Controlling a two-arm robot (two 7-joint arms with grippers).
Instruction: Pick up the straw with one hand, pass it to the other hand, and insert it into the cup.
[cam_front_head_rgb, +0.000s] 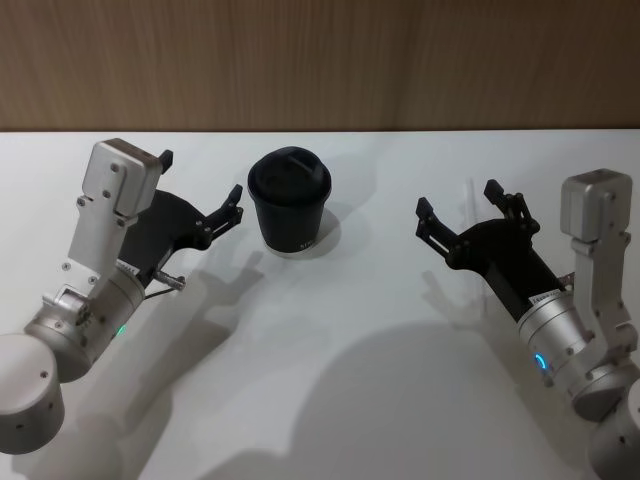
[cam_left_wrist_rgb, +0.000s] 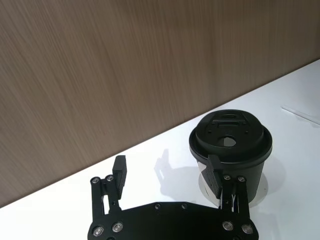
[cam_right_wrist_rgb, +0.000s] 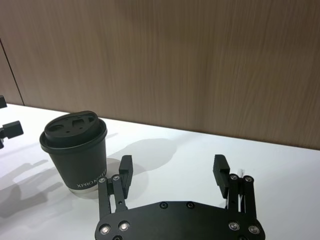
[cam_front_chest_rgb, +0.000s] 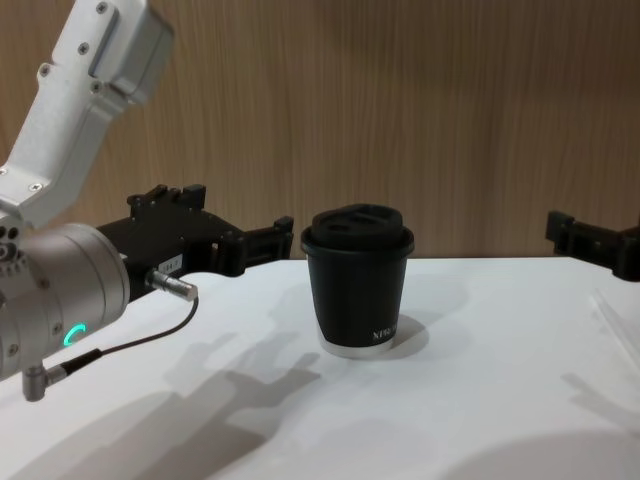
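Observation:
The black lidded cup (cam_front_head_rgb: 290, 201) stands upright at the middle back of the white table, also in the chest view (cam_front_chest_rgb: 358, 280). The thin white straw (cam_front_head_rgb: 470, 195) lies flat on the table to its right, partly hidden under my right gripper (cam_front_head_rgb: 458, 200). That gripper hovers open over the straw with nothing between its fingers (cam_right_wrist_rgb: 172, 162); a bit of straw (cam_right_wrist_rgb: 243, 175) shows beside one finger. My left gripper (cam_front_head_rgb: 200, 187) is open and empty just left of the cup, one finger close to the cup's side (cam_left_wrist_rgb: 167, 165). From there the straw (cam_left_wrist_rgb: 300, 114) shows far off.
The white table (cam_front_head_rgb: 330, 380) runs back to a wood-panelled wall (cam_front_head_rgb: 320, 60). A thin cable (cam_front_chest_rgb: 130, 345) hangs from my left wrist. Open tabletop lies in front of the cup and between the two arms.

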